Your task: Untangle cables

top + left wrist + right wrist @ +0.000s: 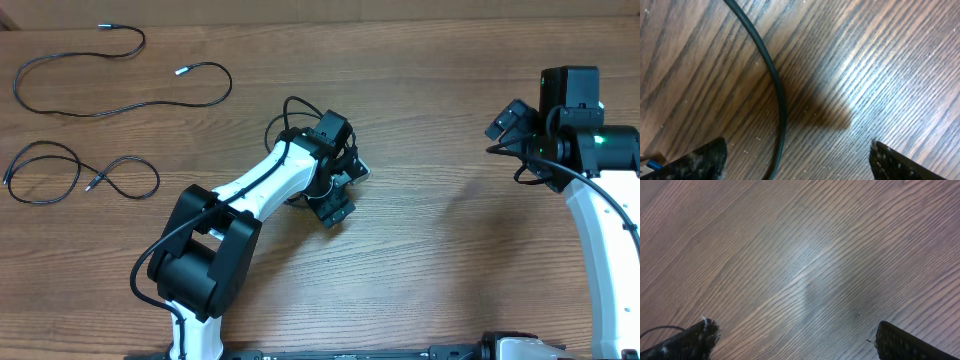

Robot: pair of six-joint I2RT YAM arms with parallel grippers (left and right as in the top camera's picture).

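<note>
Two thin black cables lie at the far left in the overhead view. One long loose strand (120,100) has silver-tipped ends. A second one (75,175) lies in a flat figure-eight below it. My left gripper (347,190) is open, low over the middle of the table. In the left wrist view a black cord (779,95) curves along the wood between its open fingers (797,150), touching neither. In the overhead view that cord is mostly hidden under the arm. My right gripper (508,118) is open and empty at the right, with only bare wood between its fingers (792,330).
The wooden table (440,250) fills the view. The left arm's own thicker black wire (292,108) loops up behind its wrist. The right arm's wire (520,175) hangs by its wrist.
</note>
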